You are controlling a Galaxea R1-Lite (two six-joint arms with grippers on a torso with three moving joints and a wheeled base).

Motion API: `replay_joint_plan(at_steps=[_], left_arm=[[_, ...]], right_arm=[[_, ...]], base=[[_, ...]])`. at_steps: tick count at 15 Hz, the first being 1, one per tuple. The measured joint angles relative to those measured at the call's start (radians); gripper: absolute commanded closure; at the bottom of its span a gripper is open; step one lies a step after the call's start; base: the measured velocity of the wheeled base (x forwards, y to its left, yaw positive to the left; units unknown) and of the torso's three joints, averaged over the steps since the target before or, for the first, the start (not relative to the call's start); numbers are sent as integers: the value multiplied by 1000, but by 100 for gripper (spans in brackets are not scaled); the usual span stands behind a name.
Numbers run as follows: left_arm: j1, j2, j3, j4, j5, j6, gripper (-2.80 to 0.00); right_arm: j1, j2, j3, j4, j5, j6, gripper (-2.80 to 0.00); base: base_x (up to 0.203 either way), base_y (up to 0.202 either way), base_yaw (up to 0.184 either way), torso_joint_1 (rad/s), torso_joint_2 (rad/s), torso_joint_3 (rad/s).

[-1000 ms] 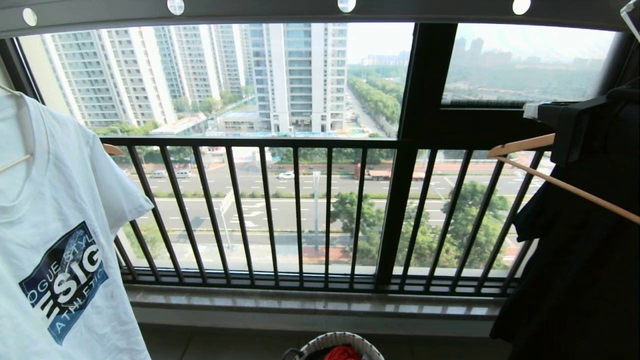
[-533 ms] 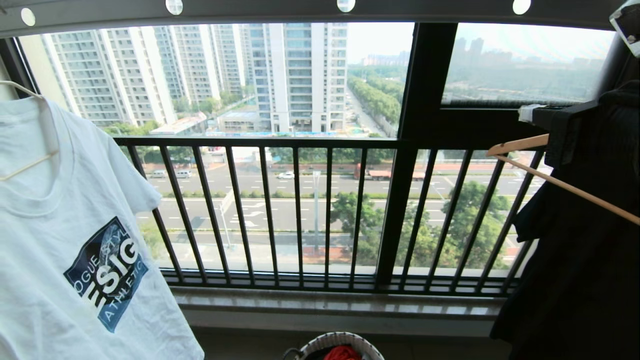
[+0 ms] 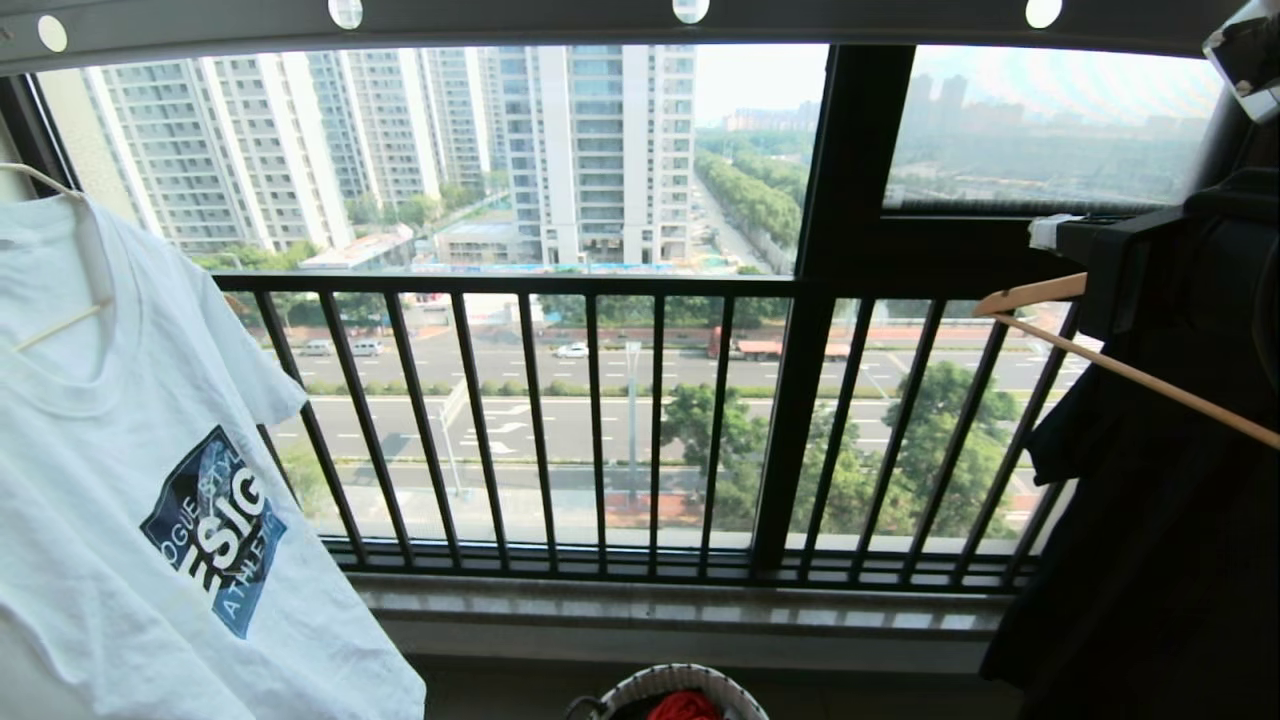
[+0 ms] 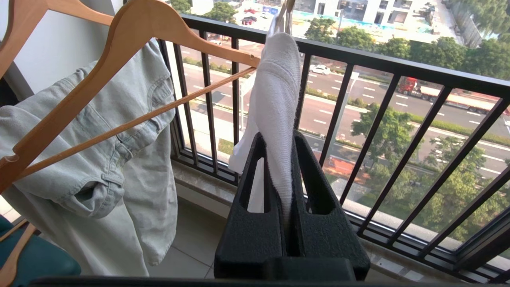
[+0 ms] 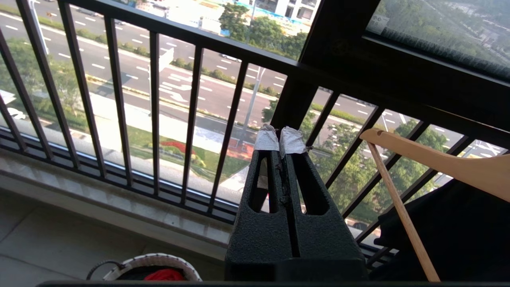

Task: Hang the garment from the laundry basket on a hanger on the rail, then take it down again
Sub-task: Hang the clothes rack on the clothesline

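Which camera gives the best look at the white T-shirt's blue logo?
The head view: the white T-shirt faces it on the wire hanger, its blue logo readable. The left wrist view catches only a white fold clamped in the left end effector. The right wrist view misses it.

You're on enclosed home balcony, high up. Black railing (image 3: 600, 420) of vertical bars before big windows; apartment towers (image 3: 590, 150) and wide road (image 3: 560, 400) far below. Overhead drying rail (image 3: 600, 20) with round holes, T-shirt (image 3: 130, 480) hanging, pale jeans (image 4: 99, 159) on wooden hanger (image 4: 131, 48), laundry basket (image 3: 680, 685) on tiled floor (image 5: 59, 239).
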Motion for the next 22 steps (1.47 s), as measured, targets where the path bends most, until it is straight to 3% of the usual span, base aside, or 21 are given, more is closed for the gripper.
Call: replay_joint_plan(at_steps=[11, 18, 22], left_arm=[[4, 51, -1, -58, -38, 1, 0], [81, 87, 3, -59, -113, -5, 0], [98, 100, 25, -60, -122, -6, 0]], right_arm=[[0, 12, 0, -1, 0, -1, 0], [0, 16, 0, -1, 0, -1, 0], [0, 22, 0, -1, 0, -1, 0]], base=[[0, 0, 0, 0, 0, 0], [0, 0, 0, 0, 0, 0], [0, 0, 0, 0, 0, 0]])
